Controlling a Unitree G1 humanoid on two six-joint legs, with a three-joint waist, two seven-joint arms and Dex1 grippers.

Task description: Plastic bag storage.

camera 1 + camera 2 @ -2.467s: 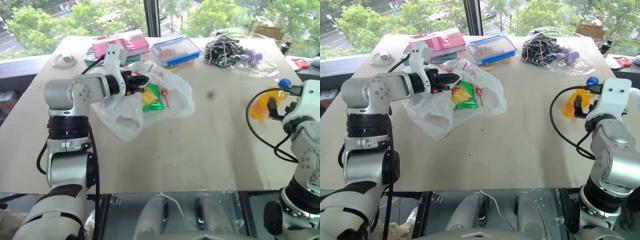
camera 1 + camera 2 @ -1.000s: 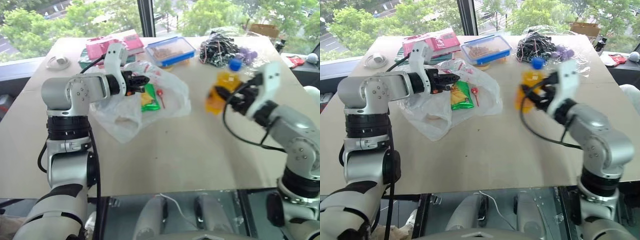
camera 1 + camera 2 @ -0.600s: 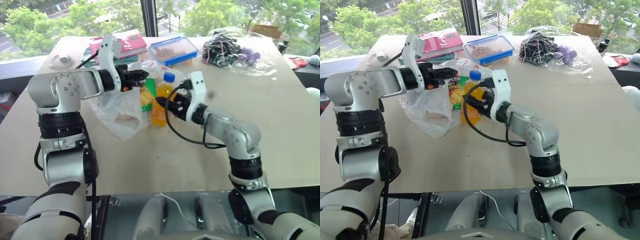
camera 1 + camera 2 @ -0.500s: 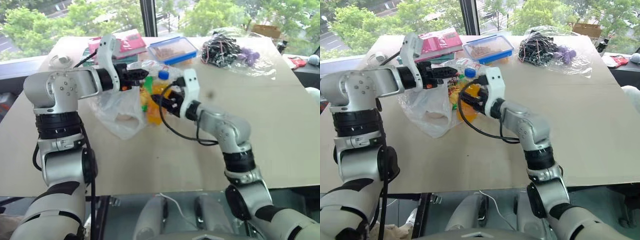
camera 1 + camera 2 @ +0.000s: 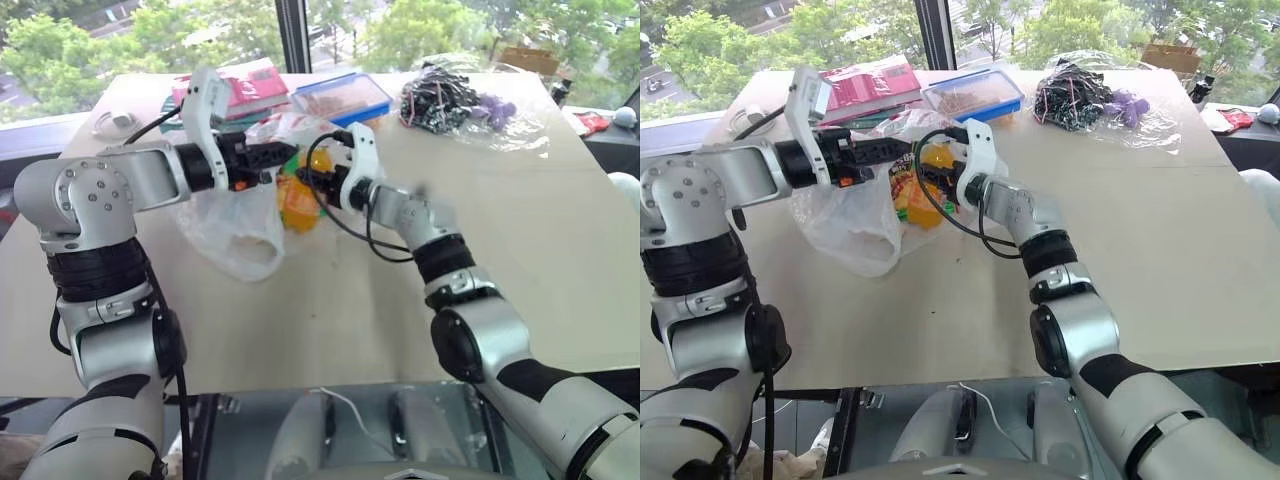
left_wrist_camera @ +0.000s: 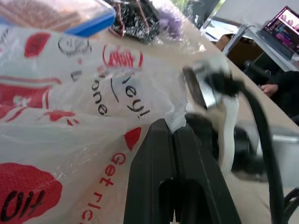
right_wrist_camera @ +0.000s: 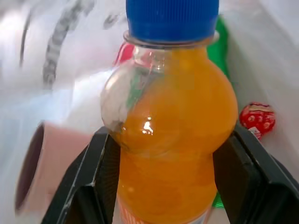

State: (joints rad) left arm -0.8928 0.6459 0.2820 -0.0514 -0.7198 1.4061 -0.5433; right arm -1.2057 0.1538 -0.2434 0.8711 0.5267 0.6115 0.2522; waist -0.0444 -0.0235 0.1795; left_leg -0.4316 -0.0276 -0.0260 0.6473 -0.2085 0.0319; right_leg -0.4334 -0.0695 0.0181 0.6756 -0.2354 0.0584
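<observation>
The plastic bag (image 5: 245,205) lies on the bench (image 5: 400,300), its far edge near the blue-lidded food box (image 5: 340,97), and it serves as the landmark here. The left gripper (image 5: 285,155) has its jaws pressed together on the bag's upper rim, pinching the thin film and lifting the mouth off the bench — the red print shows just beyond the fingers (image 6: 159,186). The right gripper (image 7: 168,154) sits at that raised mouth, jaws spread around an orange juice bottle (image 7: 170,135) with a blue cap, gripping its body. Inside the bag lie a green snack packet (image 7: 224,46) and a small red sweet (image 7: 257,119).
</observation>
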